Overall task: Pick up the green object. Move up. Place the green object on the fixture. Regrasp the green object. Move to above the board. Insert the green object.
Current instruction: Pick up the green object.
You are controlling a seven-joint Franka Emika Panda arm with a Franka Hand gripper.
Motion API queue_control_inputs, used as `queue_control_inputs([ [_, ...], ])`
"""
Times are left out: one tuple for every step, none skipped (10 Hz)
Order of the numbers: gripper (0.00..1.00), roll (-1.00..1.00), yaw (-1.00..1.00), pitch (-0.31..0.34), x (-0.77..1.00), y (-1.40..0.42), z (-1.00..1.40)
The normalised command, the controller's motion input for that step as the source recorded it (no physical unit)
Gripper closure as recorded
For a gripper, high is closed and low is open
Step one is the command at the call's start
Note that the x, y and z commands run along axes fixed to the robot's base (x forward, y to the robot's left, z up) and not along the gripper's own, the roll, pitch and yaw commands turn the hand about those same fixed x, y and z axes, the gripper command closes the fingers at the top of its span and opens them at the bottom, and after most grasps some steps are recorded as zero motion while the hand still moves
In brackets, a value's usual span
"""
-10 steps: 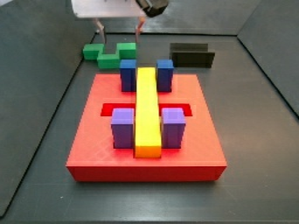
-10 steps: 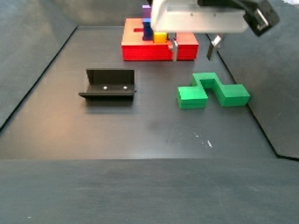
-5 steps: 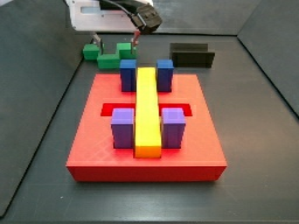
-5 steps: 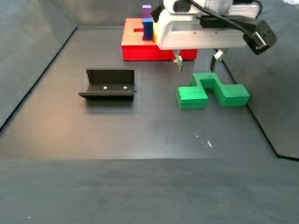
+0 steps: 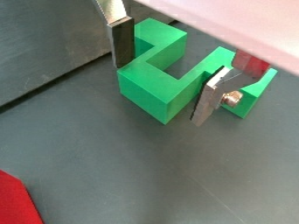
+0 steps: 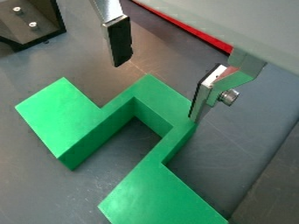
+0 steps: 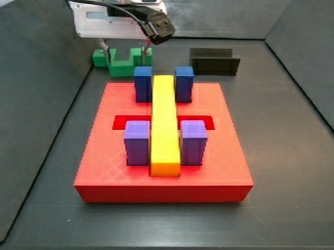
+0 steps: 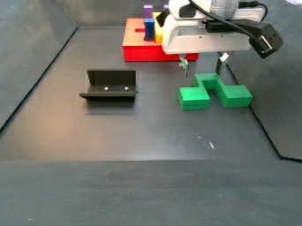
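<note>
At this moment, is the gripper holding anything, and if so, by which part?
Nothing is held. The gripper is open just above the green object, its fingers straddling the block's middle section without touching it. The block lies on the floor.

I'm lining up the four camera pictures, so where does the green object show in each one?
Wrist view: the green object fills the middle, between the open claw's fingers.
Wrist view: it spreads across the lower half, below the claw.
Side view: it lies beyond the board, under the claw.
Side view: it lies at centre-right, on the floor.
Shared landmark: the claw above it.
</note>
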Motion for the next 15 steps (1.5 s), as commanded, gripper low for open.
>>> queue_control_inputs([
  [0.00, 0.02, 0.00, 0.000, -0.07, 0.01, -0.07],
  [0.00, 0.03, 0.00, 0.000, -0.08, 0.01, -0.07],
  [0.00, 0.02, 0.00, 0.000, -0.08, 0.01, -0.07],
  [0.00, 0.03, 0.00, 0.000, -0.08, 0.01, -0.08],
  [0.00, 0.05, 0.00, 0.000, -0.07, 0.06, -0.12],
  [0.00, 0.04, 0.00, 0.000, -0.08, 0.07, -0.12],
  [0.00, 0.03, 0.00, 0.000, -0.06, 0.06, -0.11],
  [0.00, 0.04, 0.00, 0.000, -0.06, 0.06, -0.12],
  [0.00, 0.06, 0.00, 0.000, 0.00, 0.03, -0.12],
  [0.00, 0.06, 0.00, 0.000, 0.00, 0.00, -0.13],
  [0.00, 0.08, 0.00, 0.000, 0.00, 0.00, -0.16],
  [0.00, 0.10, 0.00, 0.000, 0.00, 0.00, -0.19],
  [0.00, 0.12, 0.00, 0.000, 0.00, 0.01, -0.22],
  [0.00, 0.12, 0.00, 0.000, 0.00, 0.00, -0.21],
  [0.00, 0.11, 0.00, 0.000, 0.00, 0.00, -0.19],
])
